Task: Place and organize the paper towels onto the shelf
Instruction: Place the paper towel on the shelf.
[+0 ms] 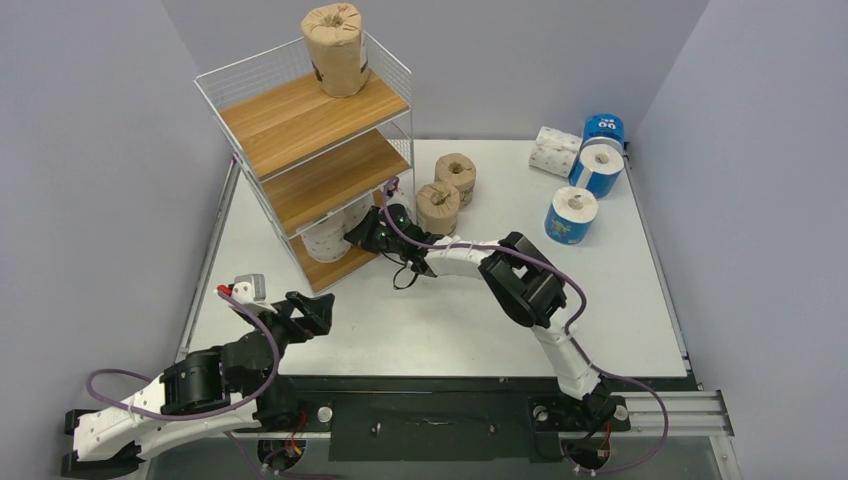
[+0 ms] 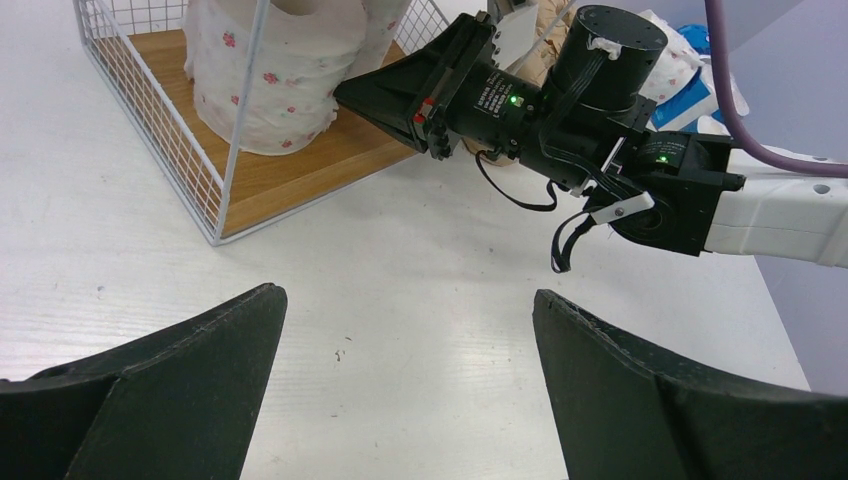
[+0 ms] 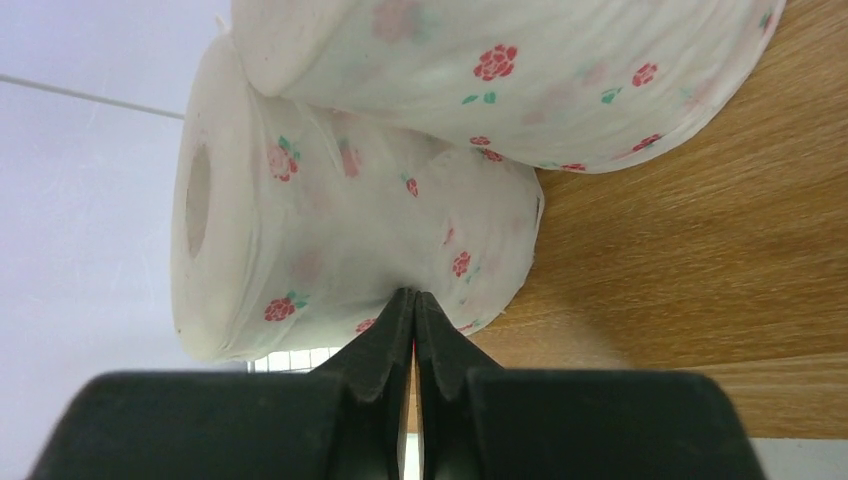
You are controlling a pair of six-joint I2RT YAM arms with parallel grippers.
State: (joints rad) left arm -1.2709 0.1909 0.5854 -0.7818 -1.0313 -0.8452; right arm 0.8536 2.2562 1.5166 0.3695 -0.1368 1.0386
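The shelf (image 1: 300,115) stands at the back left. One brown-wrapped roll (image 1: 337,48) stands on its top board. Two white flower-printed rolls (image 1: 330,235) sit touching each other on the bottom board (image 3: 680,260). My right gripper (image 1: 358,232) is shut, and its tips (image 3: 413,295) press against the side of one floral roll (image 3: 330,250); nothing shows between the jaws. My left gripper (image 2: 410,305) is open and empty, well above the table in front of the shelf (image 2: 300,170). Two brown rolls (image 1: 447,190) stand on the table right of the shelf.
One white roll lies at the back right, beside three blue-wrapped rolls (image 1: 598,165). The right arm (image 1: 520,280) stretches across the table's middle. The shelf's middle board (image 1: 320,180) carries nothing that I can see. Grey walls enclose the table.
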